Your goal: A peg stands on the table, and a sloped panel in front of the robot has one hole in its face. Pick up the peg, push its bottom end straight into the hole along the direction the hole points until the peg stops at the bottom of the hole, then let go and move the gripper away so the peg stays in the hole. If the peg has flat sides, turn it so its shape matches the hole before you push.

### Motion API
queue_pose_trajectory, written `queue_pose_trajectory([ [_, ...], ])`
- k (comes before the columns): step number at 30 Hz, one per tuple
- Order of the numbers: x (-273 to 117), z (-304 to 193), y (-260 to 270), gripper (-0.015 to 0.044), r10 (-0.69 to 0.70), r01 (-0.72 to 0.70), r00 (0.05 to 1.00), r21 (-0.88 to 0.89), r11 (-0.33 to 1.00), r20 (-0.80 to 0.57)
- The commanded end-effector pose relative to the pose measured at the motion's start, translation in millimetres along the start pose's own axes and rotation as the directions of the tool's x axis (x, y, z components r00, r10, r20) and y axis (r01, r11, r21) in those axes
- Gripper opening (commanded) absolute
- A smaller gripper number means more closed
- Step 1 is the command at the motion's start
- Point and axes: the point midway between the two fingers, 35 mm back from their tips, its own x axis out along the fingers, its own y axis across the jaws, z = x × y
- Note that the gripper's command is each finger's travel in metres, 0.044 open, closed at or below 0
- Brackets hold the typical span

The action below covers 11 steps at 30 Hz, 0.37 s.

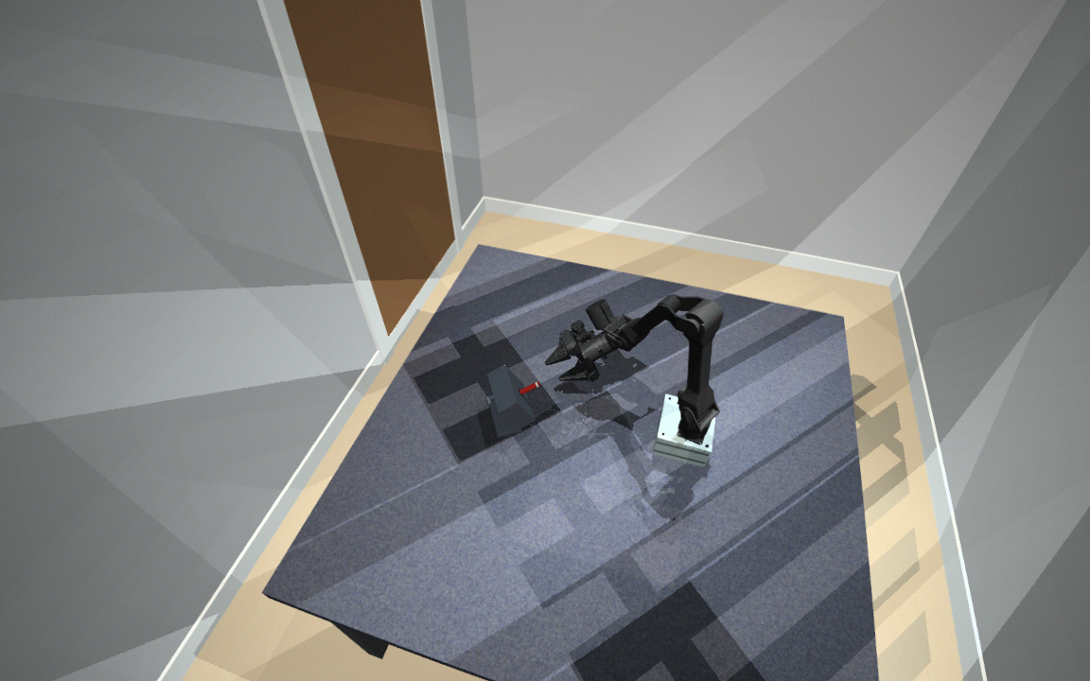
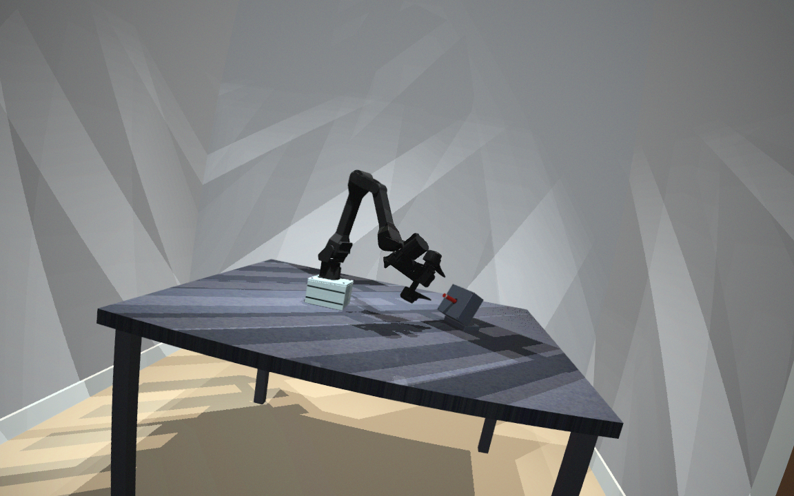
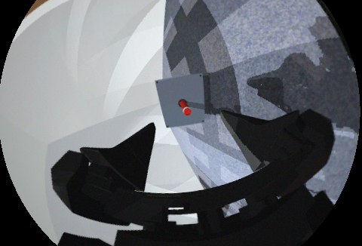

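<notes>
With the red peg [image 1: 528,389] [image 2: 449,298] [image 3: 184,106] standing out of the hole [image 3: 182,103] in the sloped panel [image 1: 510,397] [image 2: 461,303] [image 3: 171,99], you're at the let-go-and-move-off step, by my read. Your claw [image 1: 561,371] [image 2: 434,286] [image 3: 188,119] is wide apart w/ nothing between the fingers, hanging above the worktop [image 1: 413,508] [image 2: 251,333] [image 3: 260,31] on the robot's side of the panel. Top and exterior views both show a gap between its tips and the peg, so the release looks done & the backing-off mostly done too.

Peg's bottom end is in the hole; the rest, incl. the pale band near its top end, sticks out toward the claw, tilted w/ the hole's direction as far as you can tell. Whether it's seated right at the bottom, you can't confirm from these pics: depth inside the panel is hidden. It looks round, so prob. no flat sides to match.

Next move: keep the fingers spread and back straight out along the peg's line, no sideways swing or wrist roll until you're well clear. Main risk is a fingertip clipping the exposed end & levering it askew. If it proves shallow, you'd need to re-grip and push again, straight along the hole; otherwise just park the arm.
</notes>
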Motion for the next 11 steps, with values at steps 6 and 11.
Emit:
queue_pose_trajectory([
  [6,-13,0,0,0.044,0.004,-0.004,1.0,-0.002,1.0,-0.001],
  [11,-20,0,0,0.044,0.004,-0.004,1.0,-0.002,1.0,0.0],
])
